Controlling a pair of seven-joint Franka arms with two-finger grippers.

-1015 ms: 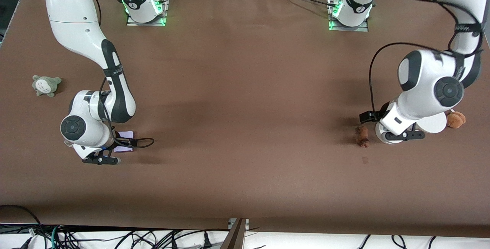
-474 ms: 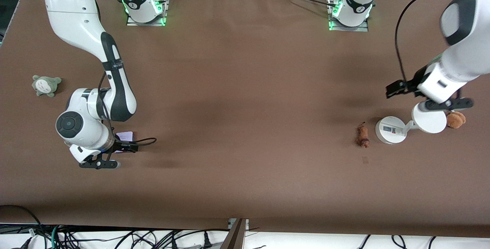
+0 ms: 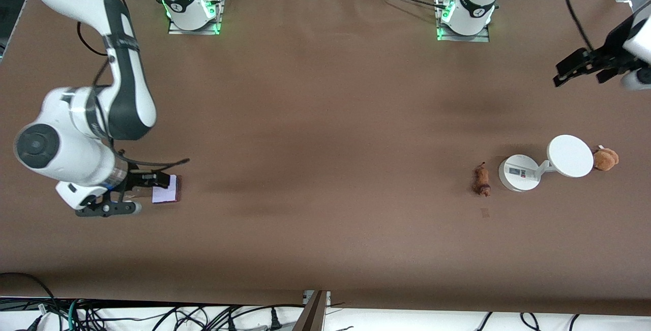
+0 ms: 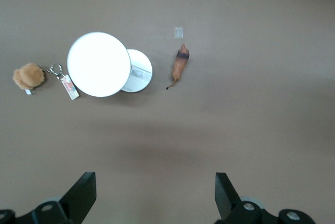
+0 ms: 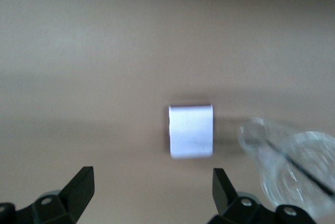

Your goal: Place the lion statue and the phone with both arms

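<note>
Front view. Phone (image 3: 166, 189) lies flat on the table (image 3: 325, 117) toward the right arm's end, partly covered by the right gripper (image 3: 109, 208) raised well above the table. Lion statue (image 3: 481, 180) lies toward the left arm's end, just beside a white two-disc stand (image 3: 519, 173); brown plush (image 3: 605, 158) lies near the stand's larger disc. Left gripper (image 3: 585, 64) is raised at the table edge.

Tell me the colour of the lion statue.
The lion statue is orange-brown with a darker band and a thin dark tail tip; the left wrist view shows it best.
</note>
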